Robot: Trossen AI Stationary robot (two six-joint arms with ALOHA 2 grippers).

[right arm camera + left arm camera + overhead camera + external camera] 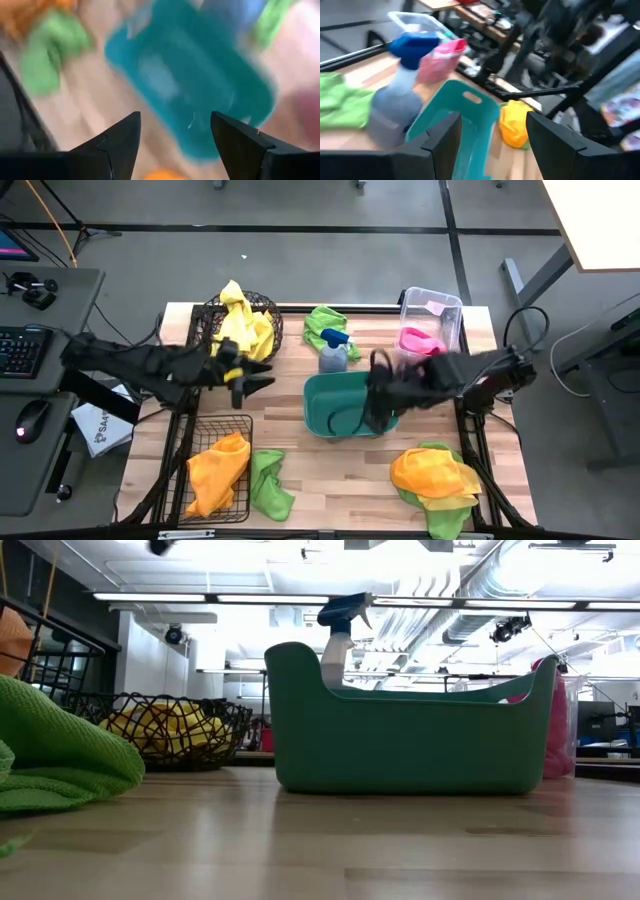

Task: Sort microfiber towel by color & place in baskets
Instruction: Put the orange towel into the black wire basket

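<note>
Yellow towels (243, 325) fill the round wire basket (268, 308) at the far left. An orange towel (218, 465) lies in the rectangular black wire basket (238, 505), with a green towel (270, 486) on the table beside it. Another green towel (322, 326) lies at the far edge. A pink towel (420, 341) sits in the clear bin (432, 304). An orange-yellow towel (435, 470) lies over a green one (445, 515) at the near right. My left gripper (262, 380) hangs open near the round basket. My right gripper (375, 408) is open above the teal tub (335, 408).
A blue-grey spray bottle (333, 352) stands just beyond the teal tub, in front of the far green towel. Bare wood shows in the table's middle near strip (340, 470). A desk with keyboard and mouse stands beyond the table's left edge.
</note>
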